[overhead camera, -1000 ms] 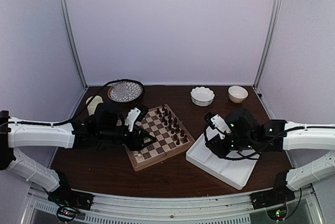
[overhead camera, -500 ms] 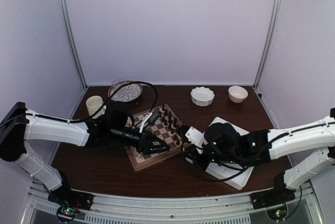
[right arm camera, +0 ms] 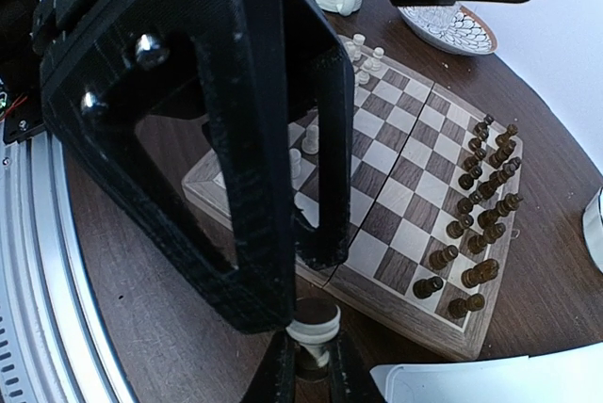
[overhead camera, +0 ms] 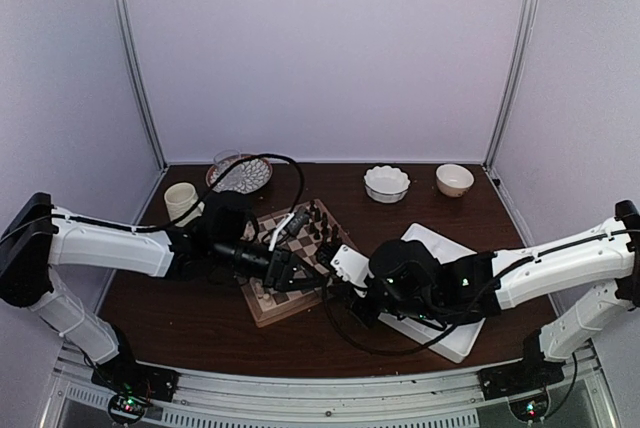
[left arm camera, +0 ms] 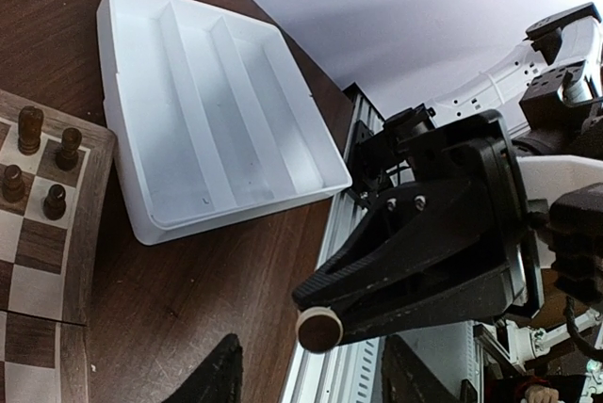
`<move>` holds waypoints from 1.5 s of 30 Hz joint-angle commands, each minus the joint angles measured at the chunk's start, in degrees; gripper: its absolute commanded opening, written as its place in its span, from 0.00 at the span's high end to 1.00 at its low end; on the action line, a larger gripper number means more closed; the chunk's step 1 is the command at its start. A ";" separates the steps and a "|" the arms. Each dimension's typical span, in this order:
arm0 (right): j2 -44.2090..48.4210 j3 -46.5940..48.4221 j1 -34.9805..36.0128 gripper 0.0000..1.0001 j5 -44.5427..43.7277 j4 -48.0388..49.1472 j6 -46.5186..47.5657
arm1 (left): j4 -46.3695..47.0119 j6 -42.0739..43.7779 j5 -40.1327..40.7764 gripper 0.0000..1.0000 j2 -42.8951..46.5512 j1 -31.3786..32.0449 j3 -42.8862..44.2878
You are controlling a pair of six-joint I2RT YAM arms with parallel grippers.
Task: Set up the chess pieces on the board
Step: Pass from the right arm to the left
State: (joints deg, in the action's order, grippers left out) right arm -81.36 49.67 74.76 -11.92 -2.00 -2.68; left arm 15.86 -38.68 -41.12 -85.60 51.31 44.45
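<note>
Overhead view: the board (overhead camera: 262, 300) is shown at the centre of the table (overhead camera: 190, 333), with the white tray (left arm camera: 217, 111) lying at its 4 o'clock, close to it but apart. Both arms are extended to meet at the board's 4 o'clock side.

The left gripper (overhead camera: 284, 270) is held well above the board. In its wrist view its fingers (left arm camera: 224, 377) are seen spread apart, with nothing between them.

The right gripper (right arm camera: 309, 358) is closed on a cream-white chess piece (right arm camera: 313, 331), which is pinched at the fingertips just off the board's 4 o'clock side. The piece's round base (left arm camera: 318, 329) is turned towards the left wrist camera.

Dark brown pieces (right arm camera: 480, 198) are ranked along the board's 2 o'clock edge. Two cream-white chess pieces (right arm camera: 303, 151) stand on inner squares, and more are clustered at the 9 o'clock corner. The held piece touches no surface.
</note>
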 commanded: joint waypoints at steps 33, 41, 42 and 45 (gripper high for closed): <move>-2.49 3.21 1.68 0.87 -6.31 5.55 2.68 | 0.50 -0.36 -2.43 0.68 -2.83 -0.34 2.56; -2.35 2.80 1.71 0.86 -6.59 5.91 2.68 | -0.12 0.21 -2.13 0.77 -2.64 -0.33 2.58; -2.39 2.80 1.76 0.87 -6.67 5.95 2.68 | -0.19 0.27 -2.13 0.78 -2.63 -0.33 2.62; -2.40 2.73 1.71 0.86 -7.22 5.95 2.68 | -0.35 0.48 -2.11 0.79 -2.57 -0.33 2.66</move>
State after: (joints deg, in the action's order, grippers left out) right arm -85.19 52.49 76.16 -16.82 -0.34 0.10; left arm 15.94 -39.33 -43.29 -87.83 50.78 46.17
